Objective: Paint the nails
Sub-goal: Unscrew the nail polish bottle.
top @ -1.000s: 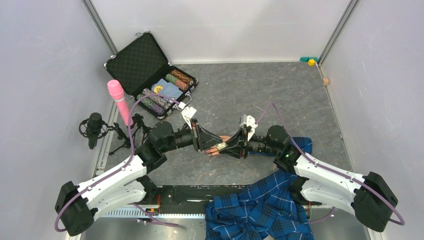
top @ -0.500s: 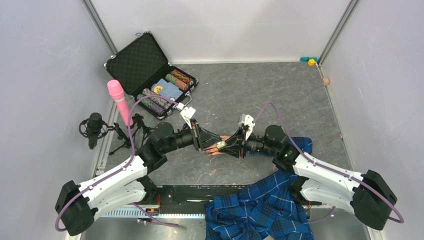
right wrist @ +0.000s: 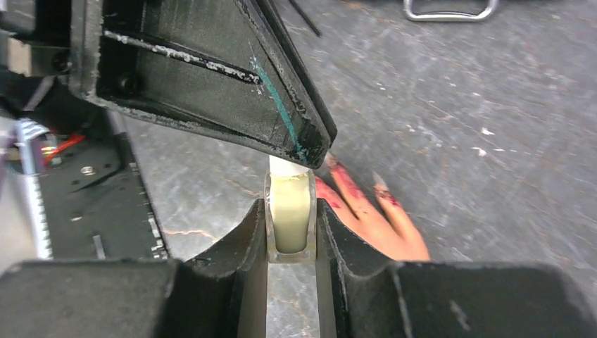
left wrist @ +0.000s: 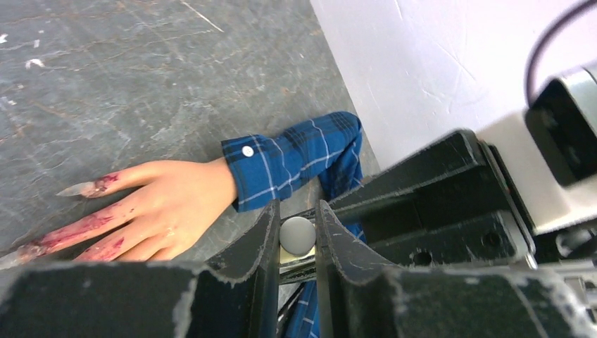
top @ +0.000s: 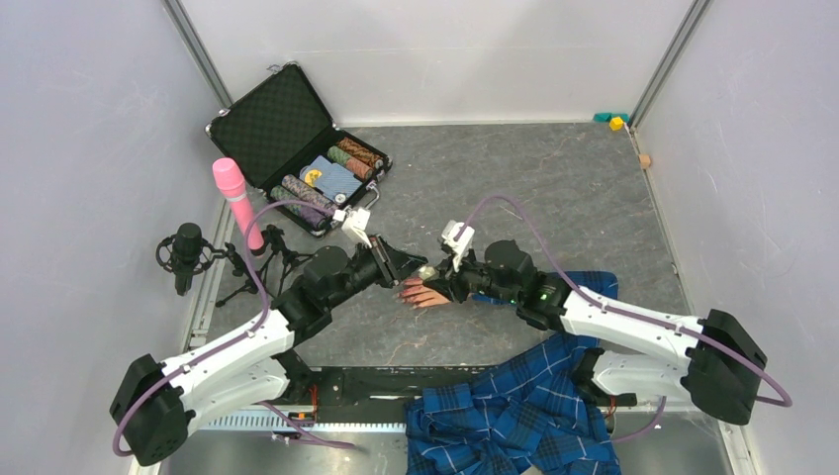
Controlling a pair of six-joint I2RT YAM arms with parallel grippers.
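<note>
A flesh-coloured mannequin hand [top: 425, 294] in a blue plaid sleeve [left wrist: 296, 158] lies palm down on the grey table. Its fingers are smeared dark red around the nails [left wrist: 76, 189], which also show in the right wrist view as nails [right wrist: 380, 182]. Just above the fingers, my right gripper [right wrist: 290, 204] is shut on a small clear bottle [right wrist: 290, 211] of pale liquid. My left gripper [left wrist: 297, 211] faces it and is shut on the bottle's round white cap [left wrist: 298, 236]. In the top view the left gripper [top: 406, 267] and right gripper [top: 440, 280] meet tip to tip.
An open black case [top: 259, 124] of poker chips sits at the far left. A pink microphone [top: 235, 203] and a black microphone [top: 186, 252] stand by the left wall. Plaid cloth [top: 514, 416] is heaped at the near edge. Small coloured blocks [top: 613, 121] lie in the far right corner.
My left gripper has closed onto the bottle's cap. Both grippers, joined at the bottle, have shifted left and slightly farther back, uncovering more of the mannequin hand.
</note>
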